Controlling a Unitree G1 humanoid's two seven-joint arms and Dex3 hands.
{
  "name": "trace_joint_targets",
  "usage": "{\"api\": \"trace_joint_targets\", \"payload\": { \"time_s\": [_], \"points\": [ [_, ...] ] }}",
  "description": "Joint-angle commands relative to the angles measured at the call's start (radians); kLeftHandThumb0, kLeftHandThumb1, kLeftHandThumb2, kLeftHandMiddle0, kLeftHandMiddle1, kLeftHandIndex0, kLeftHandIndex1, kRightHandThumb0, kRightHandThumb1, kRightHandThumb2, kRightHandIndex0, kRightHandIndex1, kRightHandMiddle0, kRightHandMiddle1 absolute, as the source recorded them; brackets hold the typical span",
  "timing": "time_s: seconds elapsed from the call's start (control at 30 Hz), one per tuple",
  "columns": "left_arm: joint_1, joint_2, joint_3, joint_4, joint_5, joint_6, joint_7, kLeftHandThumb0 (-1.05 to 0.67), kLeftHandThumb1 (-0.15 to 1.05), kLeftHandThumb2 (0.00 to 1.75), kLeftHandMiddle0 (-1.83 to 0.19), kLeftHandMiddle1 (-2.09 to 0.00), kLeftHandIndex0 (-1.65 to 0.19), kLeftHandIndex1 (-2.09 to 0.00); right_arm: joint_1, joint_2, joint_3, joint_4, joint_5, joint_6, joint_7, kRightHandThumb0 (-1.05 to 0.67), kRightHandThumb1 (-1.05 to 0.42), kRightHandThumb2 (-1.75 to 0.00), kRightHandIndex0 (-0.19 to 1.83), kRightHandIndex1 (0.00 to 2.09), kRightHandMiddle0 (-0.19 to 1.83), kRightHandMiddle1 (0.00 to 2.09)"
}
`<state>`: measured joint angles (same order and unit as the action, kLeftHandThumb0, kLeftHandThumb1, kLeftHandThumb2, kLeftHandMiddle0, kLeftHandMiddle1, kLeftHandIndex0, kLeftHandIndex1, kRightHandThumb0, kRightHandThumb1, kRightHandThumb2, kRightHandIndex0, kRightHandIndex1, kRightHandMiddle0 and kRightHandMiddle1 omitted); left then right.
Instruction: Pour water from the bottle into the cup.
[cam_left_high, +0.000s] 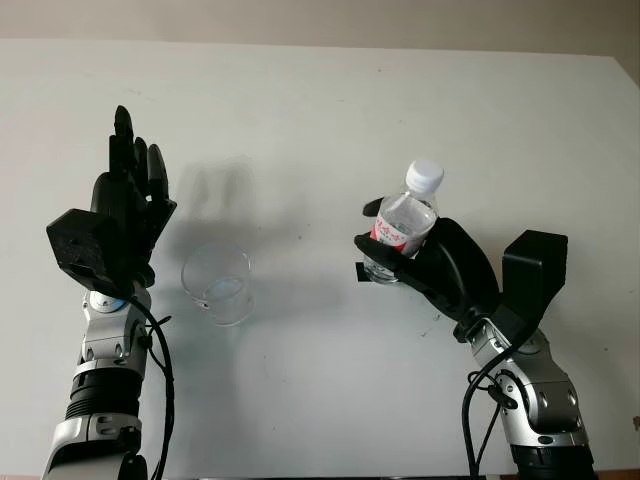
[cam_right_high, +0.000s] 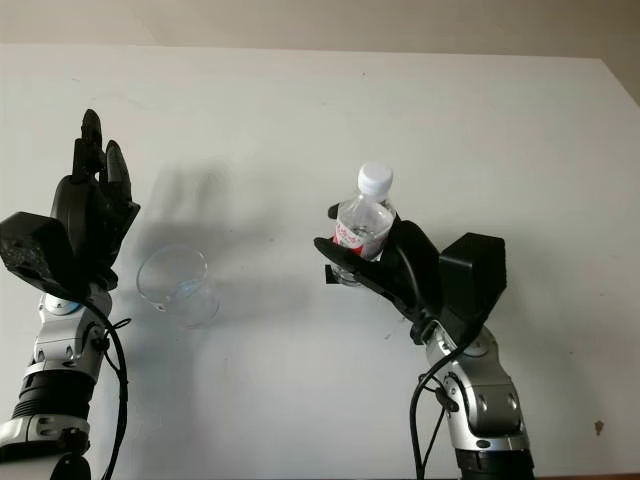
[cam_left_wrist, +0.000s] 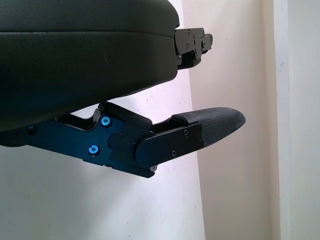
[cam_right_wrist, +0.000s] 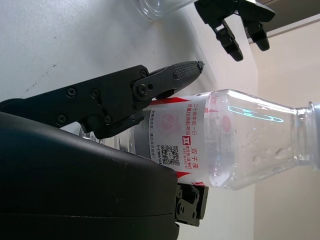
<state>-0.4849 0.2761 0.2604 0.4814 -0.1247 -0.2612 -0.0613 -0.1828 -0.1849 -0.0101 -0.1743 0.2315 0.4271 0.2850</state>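
The capped bottle (cam_left_high: 405, 222) is standing upright on the table within the right hand (cam_left_high: 440, 268) — the cup (cam_left_high: 217, 284) is flanked by the open left hand (cam_left_high: 115, 225).

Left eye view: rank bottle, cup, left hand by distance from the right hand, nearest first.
1. Bottle: upright in the right hand, which is opening around it, white cap on.
2. Cup: on the table, toward the robot's left of the bottle.
3. Left hand: open, raised beyond the cup, farthest left.

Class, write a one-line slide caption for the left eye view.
Right hand opens around the capped bottle; open left hand beside the cup.
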Motion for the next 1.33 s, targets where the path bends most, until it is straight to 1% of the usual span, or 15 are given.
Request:
{"api": "trace_joint_targets", "payload": {
  "time_s": [0.0, 0.03, 0.07, 0.1, 0.17, 0.2, 0.27, 0.3, 0.4, 0.5, 0.67, 0.77, 0.9, 1.07, 1.3],
  "points": [
    [0.001, 0.004, 0.002, -0.009, -0.003, -0.004, -0.001, -0.71, 1.05, 0.69, 0.09, -0.05, 0.13, -0.05, 0.029, -0.009, -0.006, 0.003, 0.008, 0.033, 0.003, -0.55, -0.96, -0.05, -0.19, 0.97, -0.19, 1.11],
    [0.001, 0.003, 0.002, -0.010, -0.003, -0.003, -0.001, -0.71, 1.05, 0.69, 0.09, -0.05, 0.13, -0.05, 0.031, -0.013, -0.007, 0.000, 0.009, 0.041, 0.006, -0.55, -0.96, -0.05, -0.19, 0.90, -0.19, 1.05],
    [0.001, 0.002, 0.002, -0.010, -0.004, -0.003, -0.001, -0.71, 1.05, 0.69, 0.09, -0.05, 0.12, -0.05, 0.032, -0.016, -0.008, -0.001, 0.010, 0.045, 0.008, -0.58, -0.95, -0.05, -0.19, 0.76, -0.19, 0.93],
    [0.001, 0.001, 0.002, -0.010, -0.004, -0.003, -0.001, -0.71, 1.05, 0.69, 0.09, -0.05, 0.12, -0.05, 0.033, -0.023, -0.007, 0.000, 0.009, 0.040, 0.018, -0.58, -0.95, -0.05, -0.19, 0.71, -0.19, 0.88],
    [-0.001, 0.000, 0.001, -0.006, -0.003, -0.007, 0.000, -0.71, 1.05, 0.69, 0.08, -0.05, 0.12, -0.05, 0.032, -0.037, -0.008, 0.006, 0.006, 0.019, 0.039, -0.63, -0.95, -0.05, -0.19, 0.38, -0.19, 0.56],
    [-0.002, 0.000, 0.002, -0.003, -0.004, -0.010, -0.001, -0.71, 1.05, 0.69, 0.08, -0.06, 0.12, -0.06, 0.031, -0.043, -0.007, 0.016, -0.005, -0.009, 0.045, -0.66, -0.95, -0.05, -0.18, 0.22, -0.19, 0.38],
    [-0.004, -0.002, 0.002, 0.002, -0.004, -0.013, 0.000, -0.71, 1.05, 0.68, 0.08, -0.06, 0.11, -0.06, 0.021, -0.052, -0.009, 0.060, -0.031, -0.097, 0.059, -0.69, -0.95, -0.05, -0.19, 0.06, -0.19, 0.11],
    [-0.005, -0.003, 0.003, 0.003, -0.006, -0.012, 0.001, -0.71, 1.05, 0.68, 0.07, -0.06, 0.11, -0.06, 0.014, -0.055, -0.010, 0.088, -0.052, -0.147, 0.056, -0.69, -0.95, -0.06, -0.19, 0.03, -0.19, 0.05],
    [-0.004, -0.004, 0.001, 0.001, -0.006, -0.007, -0.001, -0.72, 1.05, 0.68, 0.08, -0.05, 0.11, -0.06, -0.040, -0.061, -0.026, 0.252, -0.135, -0.368, 0.015, -0.75, -0.95, -0.05, -0.19, 0.00, -0.19, 0.01],
    [-0.004, -0.005, 0.001, 0.001, -0.007, -0.008, -0.002, -0.72, 1.05, 0.68, 0.07, -0.06, 0.11, -0.06, -0.097, -0.062, -0.052, 0.397, -0.158, -0.524, -0.008, -0.83, -0.95, -0.05, -0.19, 0.00, -0.19, 0.00],
    [-0.009, -0.002, -0.001, 0.005, -0.004, -0.006, -0.002, -0.70, 1.05, 0.68, 0.08, -0.05, 0.12, -0.05, -0.130, -0.077, -0.062, 0.490, -0.223, -0.662, -0.064, -0.89, -0.97, -0.06, -0.19, 0.00, -0.19, 0.00],
    [-0.012, -0.001, -0.002, 0.010, -0.006, -0.010, -0.005, -0.71, 1.05, 0.68, 0.08, -0.05, 0.12, -0.05, -0.140, -0.073, -0.070, 0.525, -0.232, -0.714, -0.092, -0.92, -0.98, -0.06, -0.19, 0.00, -0.19, 0.00],
    [-0.017, -0.001, -0.002, 0.017, -0.004, -0.016, -0.007, -0.71, 1.05, 0.67, 0.08, -0.05, 0.13, -0.05, -0.141, -0.067, -0.075, 0.547, -0.225, -0.743, -0.108, -0.97, -0.99, -0.06, -0.19, 0.00, -0.19, 0.00],
    [-0.022, 0.002, -0.007, 0.020, 0.006, -0.021, -0.001, -0.70, 1.05, 0.68, 0.09, -0.05, 0.13, -0.05, -0.122, -0.059, -0.066, 0.531, -0.184, -0.744, -0.055, -0.95, -0.98, -0.05, -0.19, 0.00, -0.19, 0.00],
    [-0.030, -0.002, -0.007, 0.033, 0.002, -0.026, -0.003, -0.70, 1.05, 0.69, 0.09, -0.05, 0.14, -0.05, -0.117, -0.029, -0.050, 0.518, -0.157, -0.767, -0.008, -0.94, -0.98, -0.05, -0.19, 0.00, -0.19, 0.00]
  ]
}}
